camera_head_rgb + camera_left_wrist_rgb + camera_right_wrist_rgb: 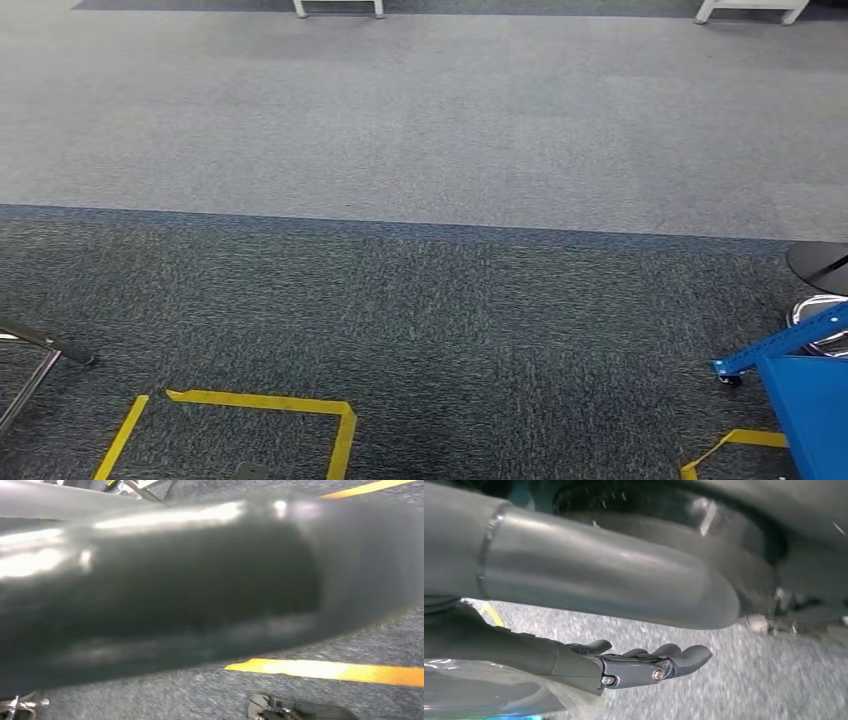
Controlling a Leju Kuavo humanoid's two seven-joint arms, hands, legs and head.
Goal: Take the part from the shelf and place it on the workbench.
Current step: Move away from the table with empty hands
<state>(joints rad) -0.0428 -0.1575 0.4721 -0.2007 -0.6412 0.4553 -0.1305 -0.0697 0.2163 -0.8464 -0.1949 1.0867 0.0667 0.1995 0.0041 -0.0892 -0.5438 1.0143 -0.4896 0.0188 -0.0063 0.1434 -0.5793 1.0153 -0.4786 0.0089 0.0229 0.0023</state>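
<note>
In the right wrist view my right hand (644, 665) hangs over grey carpet. Its dark fingers (684, 656) are stretched out almost straight, and the thick grey thumb (614, 580) lies apart from them. Carpet shows in the gap, and nothing is between thumb and fingers. A glossy, see-through surface (479, 692) sits behind the fingers at the picture's edge; what it is I cannot tell. The left wrist view is blurred, with a dark shiny mass (175, 590) close to the lens, so the left hand's state is unreadable. The head view looks down at floor, with the blue shelf at the right edge but no part or workbench.
Dark carpet (450, 320) meets lighter grey carpet (420, 120) farther ahead. Yellow floor tape (270, 405) marks a box at lower left. A blue shelf (800, 385) and a black stool base (820, 262) stand at right. White furniture legs (338, 8) are far ahead, a metal stand leg (45, 345) at left.
</note>
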